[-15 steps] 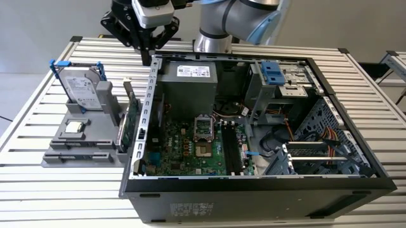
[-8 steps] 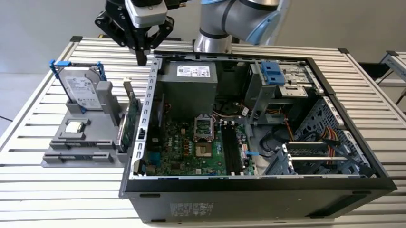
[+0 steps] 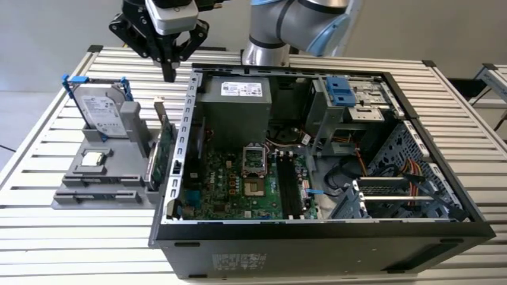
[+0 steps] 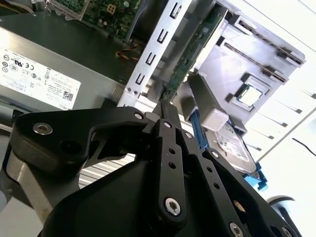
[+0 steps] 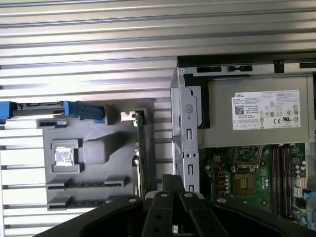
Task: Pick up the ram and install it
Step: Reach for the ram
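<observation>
**Gripper [image 3: 168, 76] is hovering shut and empty near the case wall.**

From the exterior view's left, the hard drive [image 3: 103, 110] is standing in the gray fixture [image 3: 71, 199]. The ram is standing on its long edge in the slotted holders at the fixture's front, and the computer case's silver wall [image 3: 184, 136] is rising just beside the fixture. The fingers [image 4: 167, 118] are pressing together with nothing between them, clear of the board. As I judge it, the pick is calling for jaws parted across the thin faces, centred along the length. It is also calling for a straight descent, since the holder's raised ends are standing at either end of the board. The ram is showing as a long, narrow dark strip in each holder, edge-on in both wrist views.
</observation>
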`<state>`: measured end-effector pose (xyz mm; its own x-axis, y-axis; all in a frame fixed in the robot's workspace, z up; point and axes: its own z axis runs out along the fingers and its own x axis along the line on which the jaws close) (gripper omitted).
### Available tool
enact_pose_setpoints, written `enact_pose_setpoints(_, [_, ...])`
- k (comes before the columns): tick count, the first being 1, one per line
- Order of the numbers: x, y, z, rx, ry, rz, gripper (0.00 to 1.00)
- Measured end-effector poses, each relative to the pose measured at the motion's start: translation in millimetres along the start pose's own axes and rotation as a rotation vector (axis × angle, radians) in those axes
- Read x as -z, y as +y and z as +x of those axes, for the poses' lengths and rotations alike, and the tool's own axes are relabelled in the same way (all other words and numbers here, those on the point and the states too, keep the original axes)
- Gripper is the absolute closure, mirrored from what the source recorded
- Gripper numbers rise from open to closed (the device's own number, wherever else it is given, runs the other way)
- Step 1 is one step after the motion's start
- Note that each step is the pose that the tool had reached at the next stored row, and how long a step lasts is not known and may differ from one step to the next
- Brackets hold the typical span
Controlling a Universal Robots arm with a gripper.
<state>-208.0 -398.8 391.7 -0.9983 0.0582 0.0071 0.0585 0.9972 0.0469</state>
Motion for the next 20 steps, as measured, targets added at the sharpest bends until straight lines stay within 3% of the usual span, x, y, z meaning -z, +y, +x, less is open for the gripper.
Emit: enact_pose_setpoints(20, [-0.1,-1.2,20.1,0.051,0.0036,0.0005,1.0])
